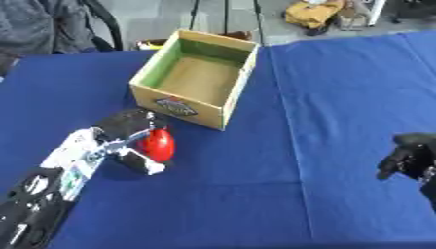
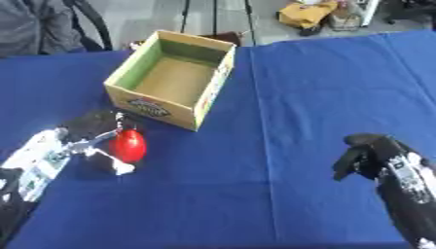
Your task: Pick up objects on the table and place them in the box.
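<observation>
The red, rounded object [image 1: 157, 144] stands upright on the blue table [image 1: 323, 97], enclosed by the left hand [image 1: 128, 133], whose fingers [image 1: 140, 163] curl round it from above and below. The open cardboard box [image 1: 223, 104] sits just beyond those fingers, up and to the right, apparently empty. The right hand [image 2: 368, 154], fingers curled on nothing, hangs well apart on the opposite side, so the left is better placed for the lift.

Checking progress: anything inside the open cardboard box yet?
Nothing visible: the open cardboard box shows a bare brown floor and green inner walls. Its near wall hides a strip of floor. The red rounded object sits outside, in the left hand.
</observation>
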Motion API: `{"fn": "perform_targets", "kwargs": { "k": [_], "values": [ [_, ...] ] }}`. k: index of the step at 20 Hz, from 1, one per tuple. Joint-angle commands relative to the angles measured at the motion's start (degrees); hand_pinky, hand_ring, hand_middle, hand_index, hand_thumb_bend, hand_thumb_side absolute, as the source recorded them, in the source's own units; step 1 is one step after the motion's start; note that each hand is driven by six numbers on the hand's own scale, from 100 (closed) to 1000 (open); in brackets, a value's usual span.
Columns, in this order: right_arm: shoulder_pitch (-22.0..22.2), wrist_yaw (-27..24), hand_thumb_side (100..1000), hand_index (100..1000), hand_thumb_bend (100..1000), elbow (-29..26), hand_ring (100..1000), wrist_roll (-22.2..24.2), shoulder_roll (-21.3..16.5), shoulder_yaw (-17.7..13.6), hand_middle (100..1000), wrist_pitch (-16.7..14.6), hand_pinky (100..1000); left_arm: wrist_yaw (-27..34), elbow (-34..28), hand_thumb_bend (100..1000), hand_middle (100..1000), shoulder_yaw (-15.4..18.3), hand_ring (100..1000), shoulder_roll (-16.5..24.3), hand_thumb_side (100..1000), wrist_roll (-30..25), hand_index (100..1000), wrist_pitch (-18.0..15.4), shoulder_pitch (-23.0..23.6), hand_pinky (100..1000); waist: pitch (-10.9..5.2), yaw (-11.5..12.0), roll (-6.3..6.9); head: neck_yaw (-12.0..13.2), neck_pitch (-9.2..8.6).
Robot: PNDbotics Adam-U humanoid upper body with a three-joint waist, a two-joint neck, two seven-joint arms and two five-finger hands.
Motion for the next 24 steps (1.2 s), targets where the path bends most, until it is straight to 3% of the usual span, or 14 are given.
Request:
{"fn": "perform_targets", "kwargs": {
  "k": [1, 3, 4, 15, 24],
  "values": [
    [-0.56, -0.29, 755, 715, 100, -1.20, 545, 0.02, -0.61, -0.15, 502, -0.06, 489, 0.57, -0.48, 416, 622, 0.08, 496, 0.86, 435, -0.09, 775, 0.08, -0.84, 344, -0.50, -0.08, -0.14, 0.16, -0.24],
    [-0.56, -0.29, 755, 715, 100, -1.20, 545, 0.02, -0.61, -0.15, 502, -0.06, 489, 0.66, -0.53, 416, 622, 0.09, 496, 0.87, 435, -0.18, 775, 0.11, -0.84, 344, -0.50, -0.08, -0.14, 0.16, -0.24],
    [-0.55, -0.29, 756, 715, 100, -1.20, 545, 0.01, -0.60, -0.16, 502, -0.06, 489, 0.74, -0.49, 100, 530, 0.15, 346, 0.90, 178, -0.26, 716, 0.18, -0.77, 101, -0.50, -0.06, -0.14, 0.13, -0.23],
    [-0.34, -0.24, 754, 714, 100, -1.20, 545, -0.12, -0.70, -0.29, 502, -0.01, 490, 7.27, -3.17, 100, 513, 1.56, 288, 3.03, 211, -3.17, 700, 2.82, 0.52, 100, -0.81, 0.10, 0.02, -0.16, -0.12],
    [-0.13, -0.19, 755, 714, 100, -1.20, 544, -0.19, -1.00, -0.28, 502, 0.08, 489, 13.41, -7.66, 100, 516, 2.42, 289, 13.46, 199, -1.60, 700, 2.02, 0.36, 100, -1.14, 0.00, 0.35, -0.17, -0.08]
  ]
}}
